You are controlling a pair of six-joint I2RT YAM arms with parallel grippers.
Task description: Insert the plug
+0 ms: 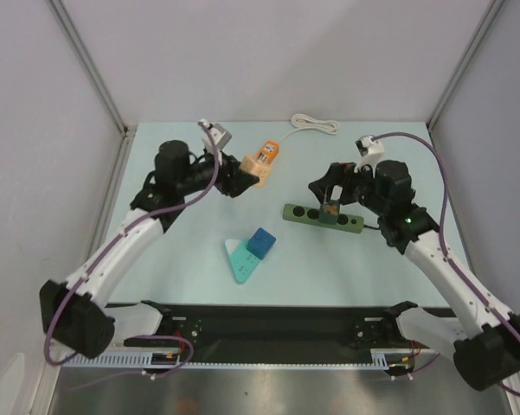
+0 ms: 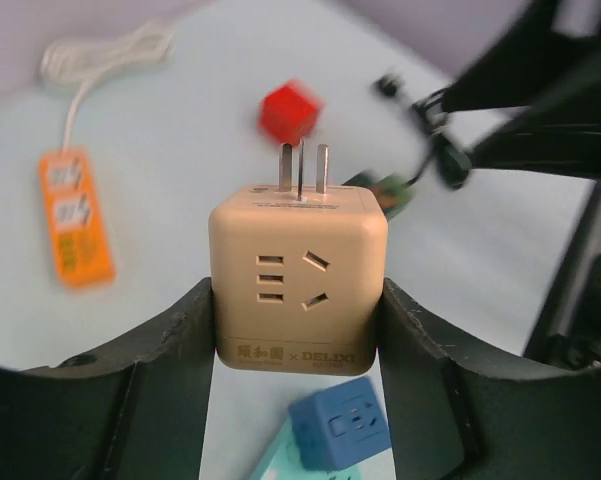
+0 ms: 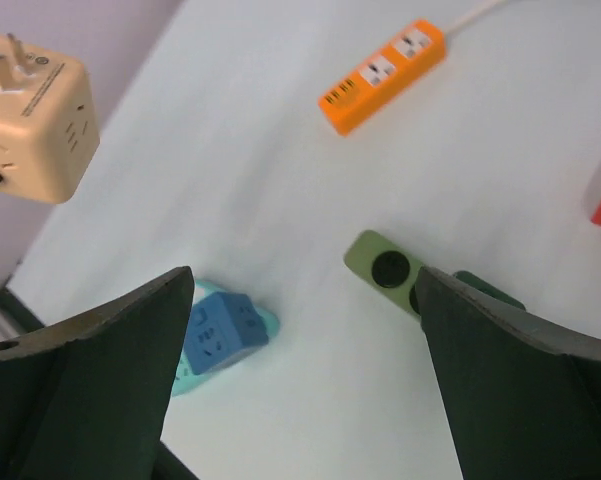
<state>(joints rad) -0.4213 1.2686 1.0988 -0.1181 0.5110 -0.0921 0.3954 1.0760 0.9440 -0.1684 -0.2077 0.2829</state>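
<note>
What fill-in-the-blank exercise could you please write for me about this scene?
1. The left claw is shut on the beige cube adapter, whose plug shows ____ metal prongs.
2. The right claw is ____, with the green power strip lying below it.
3. The orange power strip has a coiled cord coloured ____.
Missing words: three; open; white.
</note>
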